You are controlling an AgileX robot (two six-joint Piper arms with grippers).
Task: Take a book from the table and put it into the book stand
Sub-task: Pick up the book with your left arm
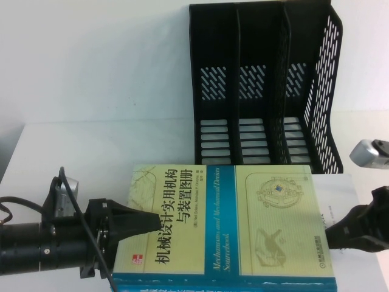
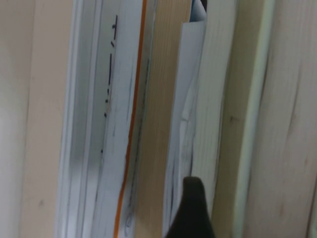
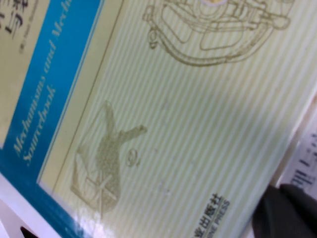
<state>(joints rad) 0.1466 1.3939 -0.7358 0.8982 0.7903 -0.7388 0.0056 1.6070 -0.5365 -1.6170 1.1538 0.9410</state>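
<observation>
The book (image 1: 225, 225), pale yellow with a teal-blue band, lies flat at the near middle of the table (image 1: 91, 152), on top of a white book (image 1: 334, 194). My left gripper (image 1: 137, 222) is at the book's left edge, open around it: one finger lies over the cover and another finger (image 2: 193, 208) sits below the page block (image 2: 218, 99). My right gripper (image 1: 334, 234) touches the book's right edge, and its dark tip (image 3: 287, 213) shows beside the cover (image 3: 188, 129). The black three-slot book stand (image 1: 267, 91) stands empty just behind the book.
The white book under the yellow one sticks out on the right, and its page edges (image 2: 114, 124) show in the left wrist view. A grey part of my right arm is at the right edge, beside the stand's perforated wall.
</observation>
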